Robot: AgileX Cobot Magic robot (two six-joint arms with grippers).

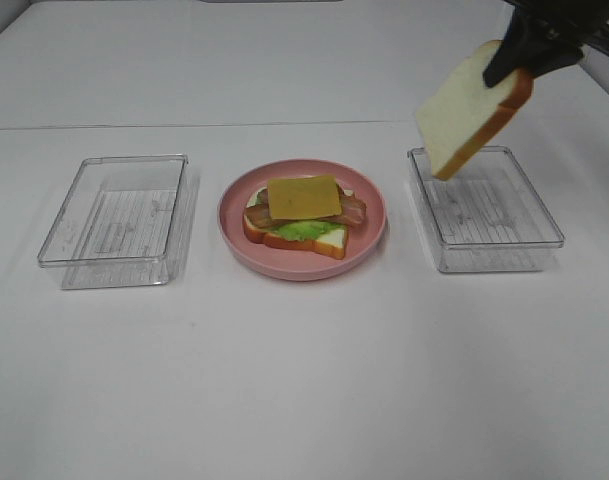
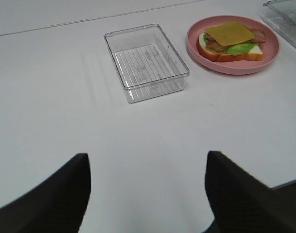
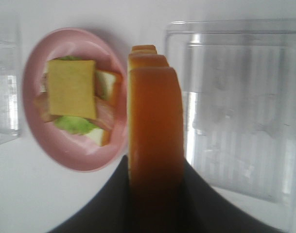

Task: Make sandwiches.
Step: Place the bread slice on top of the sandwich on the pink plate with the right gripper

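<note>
An open sandwich (image 1: 302, 215) lies on the pink plate (image 1: 369, 235): bread at the bottom, then lettuce, bacon and a yellow cheese slice on top. It shows too in the left wrist view (image 2: 230, 41) and the right wrist view (image 3: 75, 99). My right gripper (image 1: 519, 62) is shut on a bread slice (image 1: 469, 110), which hangs tilted in the air above the right tray (image 1: 484, 210). In the right wrist view the slice's brown crust (image 3: 155, 126) stands edge-on between the fingers. My left gripper (image 2: 148, 187) is open over bare table, well short of the left tray (image 2: 145, 60).
Two clear plastic trays flank the plate, the left tray (image 1: 119, 215) and the right one, both holding nothing. The white table stretches wide in front of them. A table seam runs across behind the trays.
</note>
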